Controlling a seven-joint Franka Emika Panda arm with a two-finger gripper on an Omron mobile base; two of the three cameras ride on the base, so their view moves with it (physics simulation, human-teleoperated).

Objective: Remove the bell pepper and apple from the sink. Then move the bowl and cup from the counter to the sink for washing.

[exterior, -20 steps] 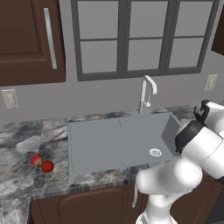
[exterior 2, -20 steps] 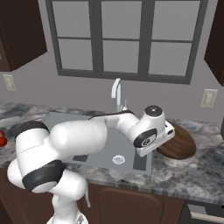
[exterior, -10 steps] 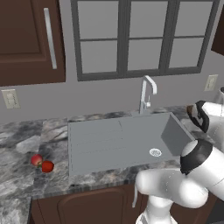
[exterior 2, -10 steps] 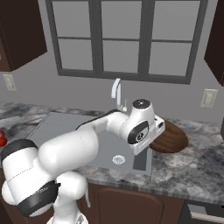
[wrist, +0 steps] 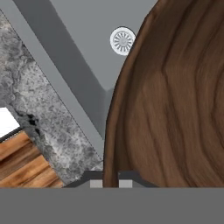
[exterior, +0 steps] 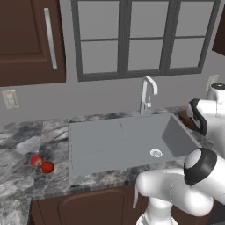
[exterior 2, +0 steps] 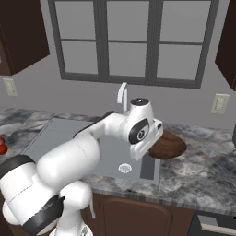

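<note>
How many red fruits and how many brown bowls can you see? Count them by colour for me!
Red: 2, the bright red bell pepper and the pinkish-red apple, side by side on the dark grey marbled counter.
Brown: 1, the wide dark-brown wooden bowl, pinched at its rim by the tool.
Total: 3

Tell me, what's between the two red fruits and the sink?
Just bare counter. In the left base view, the apple and bell pepper sit on it, left of the sink, with nothing between.
</note>
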